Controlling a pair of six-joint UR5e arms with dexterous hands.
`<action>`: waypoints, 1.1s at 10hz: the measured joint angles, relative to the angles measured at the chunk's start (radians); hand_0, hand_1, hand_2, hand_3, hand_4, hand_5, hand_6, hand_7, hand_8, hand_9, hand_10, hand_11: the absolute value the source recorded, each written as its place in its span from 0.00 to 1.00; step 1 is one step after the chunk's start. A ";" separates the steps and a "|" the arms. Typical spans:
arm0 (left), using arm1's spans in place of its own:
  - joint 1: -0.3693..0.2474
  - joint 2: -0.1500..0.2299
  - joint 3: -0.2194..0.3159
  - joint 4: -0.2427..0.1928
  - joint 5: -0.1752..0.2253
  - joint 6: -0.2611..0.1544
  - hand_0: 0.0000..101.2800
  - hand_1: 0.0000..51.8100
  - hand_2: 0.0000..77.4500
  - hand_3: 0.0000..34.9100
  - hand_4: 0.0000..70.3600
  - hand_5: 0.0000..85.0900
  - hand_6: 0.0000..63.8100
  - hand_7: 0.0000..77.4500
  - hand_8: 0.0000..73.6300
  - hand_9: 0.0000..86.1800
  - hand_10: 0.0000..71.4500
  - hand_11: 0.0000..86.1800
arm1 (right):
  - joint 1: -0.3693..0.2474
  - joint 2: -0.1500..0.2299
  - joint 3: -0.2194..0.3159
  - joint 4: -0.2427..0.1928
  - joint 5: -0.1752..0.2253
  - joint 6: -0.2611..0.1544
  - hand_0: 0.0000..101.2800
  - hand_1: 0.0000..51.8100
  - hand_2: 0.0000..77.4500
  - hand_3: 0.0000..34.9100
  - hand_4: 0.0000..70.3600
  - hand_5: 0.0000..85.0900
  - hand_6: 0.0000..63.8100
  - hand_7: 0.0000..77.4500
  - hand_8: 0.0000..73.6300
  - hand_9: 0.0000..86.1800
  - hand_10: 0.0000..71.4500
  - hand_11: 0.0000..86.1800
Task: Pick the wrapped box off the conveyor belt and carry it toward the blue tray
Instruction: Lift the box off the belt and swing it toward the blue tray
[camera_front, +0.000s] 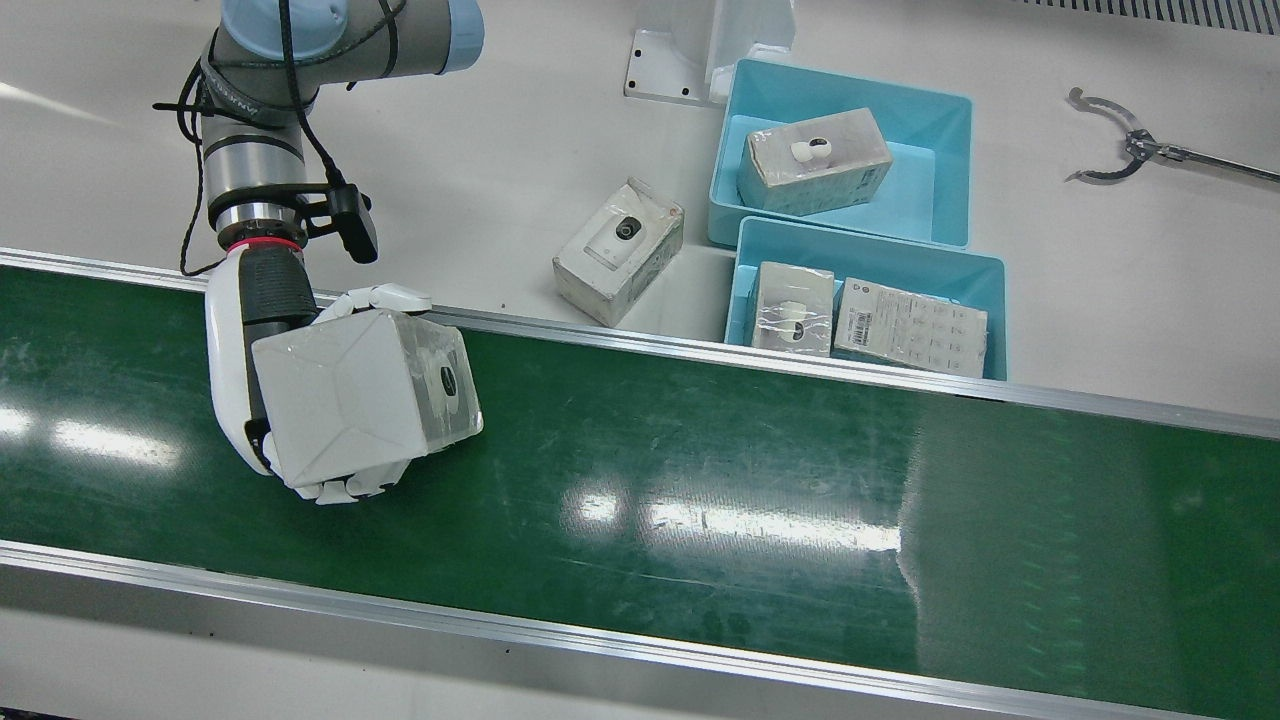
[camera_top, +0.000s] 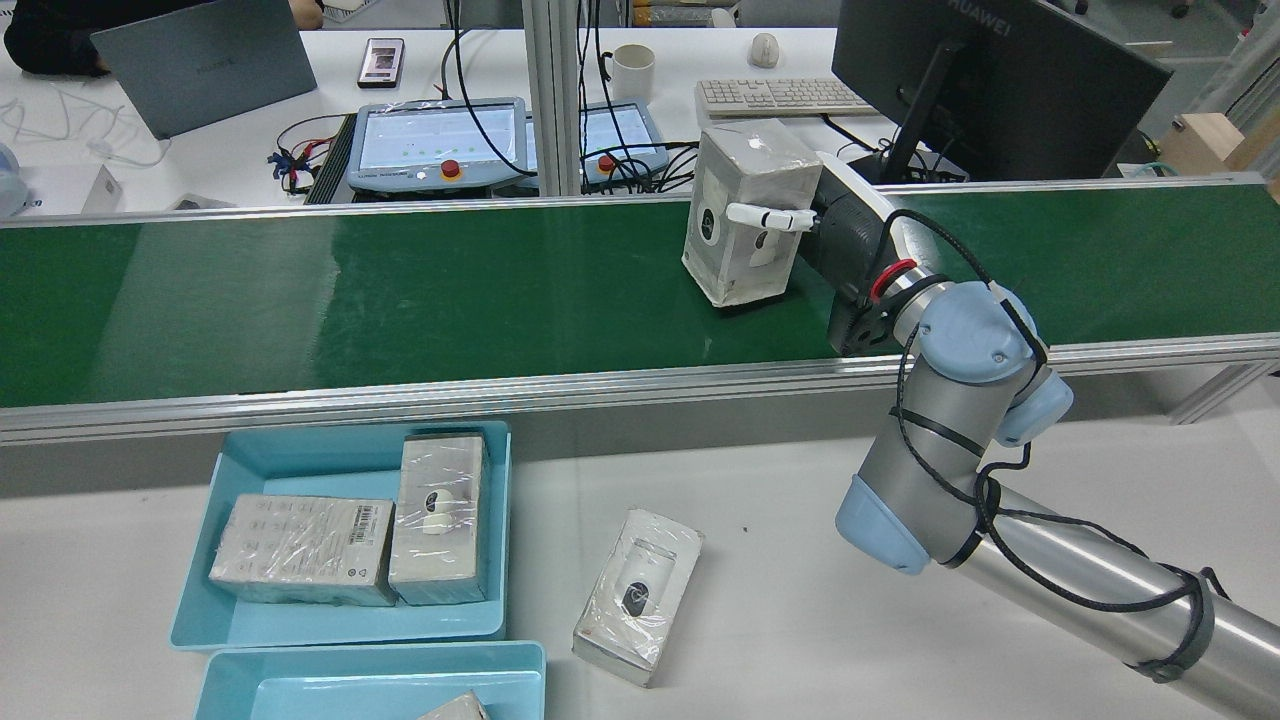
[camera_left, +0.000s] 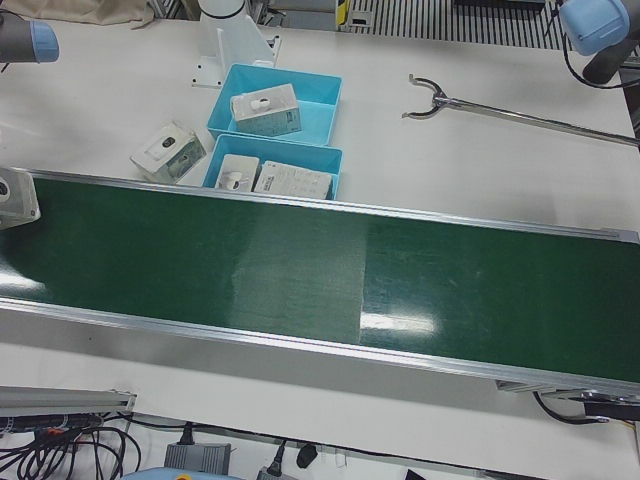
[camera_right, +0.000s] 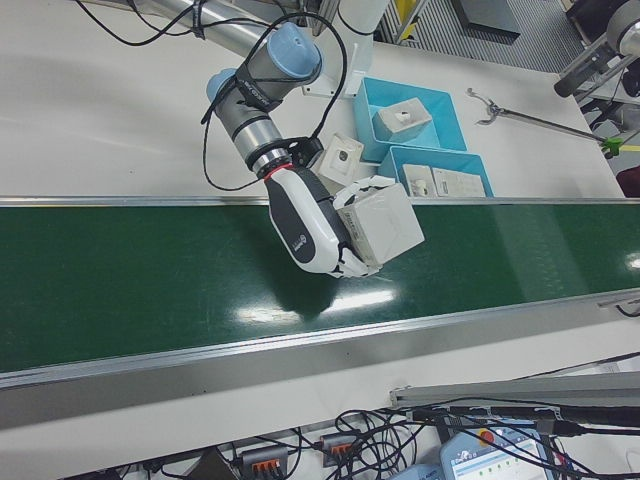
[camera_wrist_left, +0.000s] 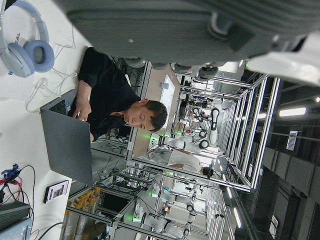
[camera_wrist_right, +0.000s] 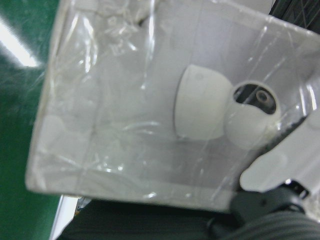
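You could read "HUAWEI" on the back of the monitor past the belt, and the same word faintly on the laptop lid; the barcode label on one box in the near tray was too small to make out.

Your right hand was closed on the box, fingers wrapped over its top and bottom edges, holding it tilted and clear above the belt's green surface. The box was white, wrapped in clear crinkled film, with a picture of a small round white camera printed on one face; the right hand view showed that picture close up, but soft and blurred. In the left-front view only a corner of the box showed at the edge.

Beyond the belt's far rail, on the worktop, sat the two blue trays: the near tray just past the rail with two wrapped boxes, the far tray behind it with one. A loose box lay beside them.

Your left hand could not be judged: its own camera showed the room, with only a dark, blurred underside at the top of the picture, and the left-front view caught just an elbow. A grabber tool lay on the worktop, further from the belt.
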 joint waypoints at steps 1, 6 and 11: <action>0.000 0.000 0.000 0.000 0.000 0.000 0.00 0.00 0.01 0.00 0.00 0.01 0.00 0.00 0.00 0.00 0.01 0.00 | 0.002 0.009 0.023 -0.001 0.001 0.000 0.40 0.03 0.34 0.00 0.32 0.62 0.58 0.57 0.68 0.55 0.56 0.59; 0.000 0.000 0.000 0.000 0.000 0.000 0.00 0.00 0.01 0.00 0.00 0.01 0.00 0.00 0.00 0.00 0.00 0.00 | -0.054 0.063 0.174 -0.005 0.059 -0.018 0.40 0.02 0.34 0.00 0.32 0.62 0.59 0.58 0.70 0.56 0.60 0.62; 0.000 0.000 0.000 0.000 0.000 0.000 0.00 0.00 0.01 0.00 0.00 0.01 0.00 0.00 0.00 0.00 0.00 0.00 | -0.232 0.172 0.229 -0.001 0.090 -0.119 0.43 0.02 0.37 0.00 0.32 0.65 0.59 0.58 0.71 0.56 0.60 0.63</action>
